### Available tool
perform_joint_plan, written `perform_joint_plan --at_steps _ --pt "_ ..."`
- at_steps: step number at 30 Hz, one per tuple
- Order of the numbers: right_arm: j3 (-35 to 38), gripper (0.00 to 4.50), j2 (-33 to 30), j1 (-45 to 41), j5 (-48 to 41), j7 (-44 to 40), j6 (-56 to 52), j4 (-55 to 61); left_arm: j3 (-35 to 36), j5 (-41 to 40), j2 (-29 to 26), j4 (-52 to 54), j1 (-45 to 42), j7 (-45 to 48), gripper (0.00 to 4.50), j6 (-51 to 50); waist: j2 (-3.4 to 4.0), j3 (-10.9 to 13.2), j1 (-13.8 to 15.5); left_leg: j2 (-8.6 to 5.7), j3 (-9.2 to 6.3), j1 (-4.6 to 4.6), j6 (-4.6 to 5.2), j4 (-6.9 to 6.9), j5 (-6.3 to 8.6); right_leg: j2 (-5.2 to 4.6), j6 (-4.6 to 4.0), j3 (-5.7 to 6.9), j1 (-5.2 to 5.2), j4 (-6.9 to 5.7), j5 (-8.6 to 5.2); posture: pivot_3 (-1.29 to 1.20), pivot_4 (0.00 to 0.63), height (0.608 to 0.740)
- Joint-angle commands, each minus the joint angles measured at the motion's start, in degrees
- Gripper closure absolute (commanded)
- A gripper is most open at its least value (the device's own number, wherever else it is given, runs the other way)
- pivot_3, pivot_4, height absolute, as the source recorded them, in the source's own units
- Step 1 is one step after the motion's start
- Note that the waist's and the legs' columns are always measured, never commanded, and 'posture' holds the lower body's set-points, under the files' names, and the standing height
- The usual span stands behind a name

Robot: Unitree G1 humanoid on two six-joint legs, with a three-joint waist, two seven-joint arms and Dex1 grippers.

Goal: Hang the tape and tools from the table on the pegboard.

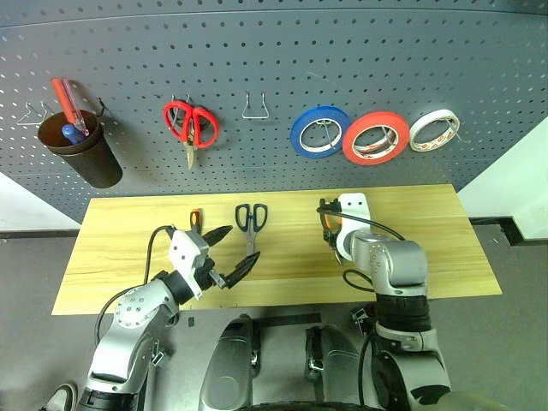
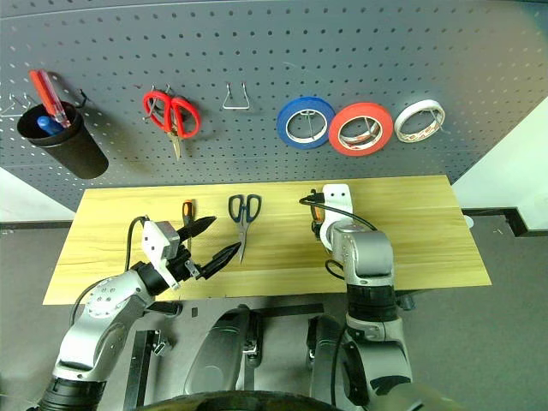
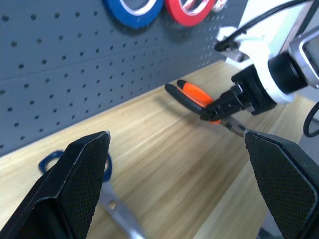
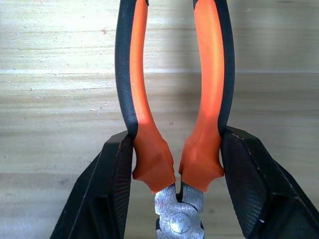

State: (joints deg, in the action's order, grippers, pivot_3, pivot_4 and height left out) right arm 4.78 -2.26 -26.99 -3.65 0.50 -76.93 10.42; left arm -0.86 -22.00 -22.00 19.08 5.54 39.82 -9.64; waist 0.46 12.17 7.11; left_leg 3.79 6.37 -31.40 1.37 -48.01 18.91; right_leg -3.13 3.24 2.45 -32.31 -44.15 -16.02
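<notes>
Gripping the pliers (image 4: 175,124) by both orange-and-black handles near the pivot, the right gripper (image 4: 177,169) holds them above the table (image 1: 428,248), half closed. To its left, the left gripper (image 1: 229,253) hangs wide open and empty, just beside the dark-handled scissors (image 1: 250,224) and screwdriver (image 1: 194,219). Beyond, on the pegboard (image 1: 274,60), the red tape (image 1: 375,138) hangs between a blue roll (image 1: 319,132) and a white roll (image 1: 433,130). No writing is legible.

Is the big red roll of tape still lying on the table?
No, the red tape already hangs on the pegboard, between the blue roll and the white roll.
</notes>
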Motion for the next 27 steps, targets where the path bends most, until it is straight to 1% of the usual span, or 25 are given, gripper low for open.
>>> perform_joint_plan --at_steps 1,5,12,19,23,27 --pt "-0.46 2.23 -1.62 -0.25 -1.87 -2.49 -0.90 6.66 0.68 -1.05 0.28 -0.67 -0.69 1.48 0.00 2.58 -0.01 -0.01 -0.01 -0.01 0.03 0.00 -0.02 0.00 -0.01 0.01 0.00 0.00 0.00 0.00 0.00 0.31 0.166 0.657" --pt "-0.27 2.23 -3.54 -0.15 -3.65 -5.05 -2.46 11.12 1.03 -0.95 0.95 -2.19 -1.83 2.16 0.00 4.90 -0.08 -0.08 -0.01 -0.06 0.05 0.00 -0.16 0.00 -0.09 0.04 -0.18 0.01 0.00 -0.01 0.12 0.30 0.154 0.657" --pt "0.76 2.23 -8.40 0.78 -6.91 -9.78 -3.24 16.07 1.94 -1.12 2.70 -4.02 -3.05 2.39 0.00 9.65 -0.38 -0.30 0.09 -0.09 0.05 0.01 -0.25 -0.02 -0.15 0.04 -0.17 0.02 0.08 0.00 0.14 0.30 0.139 0.657" --pt "2.06 2.23 -14.10 2.54 -12.07 -16.39 -2.26 21.36 3.03 -1.13 4.49 -7.22 -3.87 2.60 0.00 14.50 -0.58 -0.65 0.08 -0.11 0.02 0.03 -0.26 -0.05 -0.16 0.04 -0.06 0.03 0.13 0.01 0.23 0.29 0.120 0.657" --pt "3.13 2.23 -14.87 1.97 -14.68 -18.74 -0.30 23.23 3.03 -1.08 4.95 -9.25 -4.57 3.00 0.00 16.11 -0.77 -1.38 0.03 -0.12 -0.03 0.08 -0.20 -0.05 -0.13 0.07 -0.05 0.08 0.20 0.00 0.24 0.29 0.106 0.657" --pt "4.11 2.23 -14.91 1.57 -17.18 -20.09 0.70 25.04 3.58 -2.05 5.51 -10.80 -5.14 3.20 0.00 17.35 -0.77 -1.95 0.08 -0.11 -0.08 0.23 -0.10 -0.08 -0.07 0.09 -0.05 0.12 0.41 0.01 0.24 0.29 0.098 0.657"
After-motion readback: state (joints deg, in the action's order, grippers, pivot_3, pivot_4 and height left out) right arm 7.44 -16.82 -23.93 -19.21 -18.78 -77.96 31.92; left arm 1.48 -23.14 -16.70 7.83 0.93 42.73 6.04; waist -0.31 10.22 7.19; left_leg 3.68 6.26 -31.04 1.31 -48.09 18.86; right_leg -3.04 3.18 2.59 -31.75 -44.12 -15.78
